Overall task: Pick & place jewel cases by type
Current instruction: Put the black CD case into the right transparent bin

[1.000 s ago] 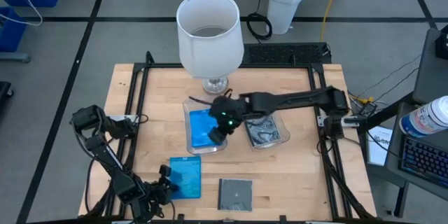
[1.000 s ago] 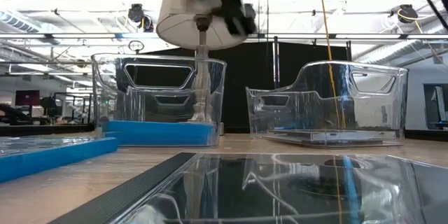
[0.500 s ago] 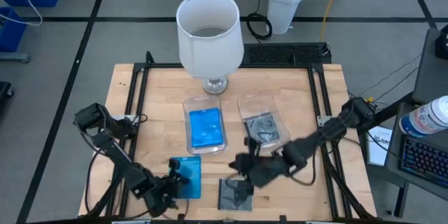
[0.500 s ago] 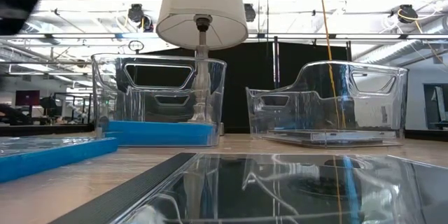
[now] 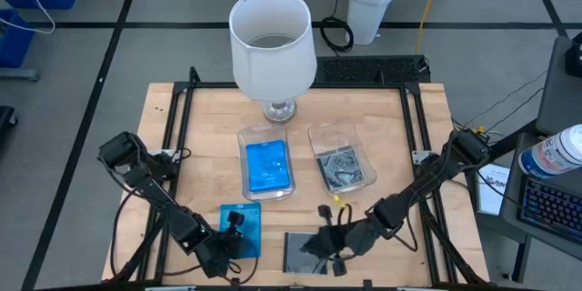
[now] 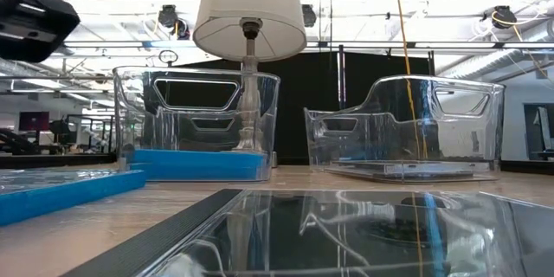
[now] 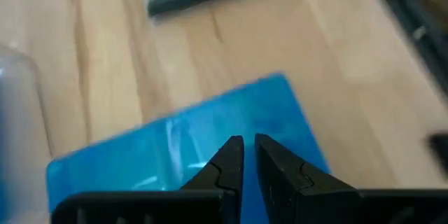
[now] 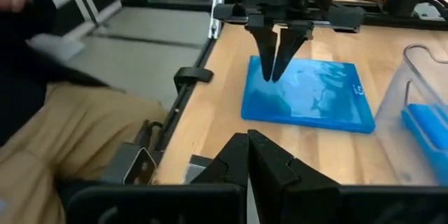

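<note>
A loose blue jewel case [image 5: 247, 223] lies flat near the table's near edge, with a dark grey jewel case [image 5: 296, 255] flat to its right. My left gripper [image 5: 232, 235] is slightly open and points down at the blue case's near-left part [image 8: 273, 77]. My right gripper [image 5: 320, 241] is shut and hangs above the grey case's right part, nothing between its fingers [image 8: 246, 140]. Farther back stand two clear trays. The left tray [image 5: 244, 136] holds a blue case [image 5: 269, 165]. The right tray [image 5: 314, 132] holds grey cases [image 5: 343, 168]. My left gripper comes at the blue case from above, pointing down, and its slightly open fingertips [image 8: 269, 73] stand at the case's top face near the left edge [image 8: 262, 91]. Whether they touch the face, I cannot tell. The case lies flat on the table.
A white-shaded lamp [image 5: 273, 45] stands on the table behind the trays. Black rails [image 5: 182, 118] run along the table's left and right sides. A person in tan trousers [image 8: 63, 133] is just beyond the table's edge beside the blue case.
My right gripper has swung from over the left tray toward the table's near edge, sinking and rolling, and now hangs over the grey case. My left gripper has slid toward the right along the near edge, over the loose blue case. Both loose cases have stayed put.
</note>
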{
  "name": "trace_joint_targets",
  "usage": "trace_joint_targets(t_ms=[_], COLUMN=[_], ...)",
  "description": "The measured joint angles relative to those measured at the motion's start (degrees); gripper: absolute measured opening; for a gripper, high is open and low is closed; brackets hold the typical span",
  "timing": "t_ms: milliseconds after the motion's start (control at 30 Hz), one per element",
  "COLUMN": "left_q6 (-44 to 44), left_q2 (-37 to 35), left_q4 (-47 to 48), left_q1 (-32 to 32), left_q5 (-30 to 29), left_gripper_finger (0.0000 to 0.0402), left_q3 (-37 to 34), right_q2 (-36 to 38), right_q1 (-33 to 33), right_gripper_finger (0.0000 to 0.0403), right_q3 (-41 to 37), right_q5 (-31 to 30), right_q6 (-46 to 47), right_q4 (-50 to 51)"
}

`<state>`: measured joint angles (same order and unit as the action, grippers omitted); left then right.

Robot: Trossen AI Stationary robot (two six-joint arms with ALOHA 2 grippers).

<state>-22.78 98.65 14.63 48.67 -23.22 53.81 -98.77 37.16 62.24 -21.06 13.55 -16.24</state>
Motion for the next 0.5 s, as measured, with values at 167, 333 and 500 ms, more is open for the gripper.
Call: trace_joint_targets(t_ms=[167,333,500], left_q6=[1.45,7.83,14.5], left_q2=[0.1,4.34,12.22], left_q4=[-8.2,-20.32,-20.16], left_q1=[-1.33,-3.12,-5.84], left_q5=[-4.74,-5.28,-3.47], left_gripper_finger=[0.0046,0.0036,0.0005], left_q3=[0.04,0.21,8.82], right_q2=[-0.01,-1.55,-2.63], right_q1=[2.05,4.06,6.68], right_gripper_finger=[0.0001,0.0001,0.0001], right_q3=[-3.75,-4.11,-4.11], right_q5=[-2.2,-4.75,-7.29], right_q6=[5.77,14.15,22.95], right_q4=[-5.81,0.08,8.16])
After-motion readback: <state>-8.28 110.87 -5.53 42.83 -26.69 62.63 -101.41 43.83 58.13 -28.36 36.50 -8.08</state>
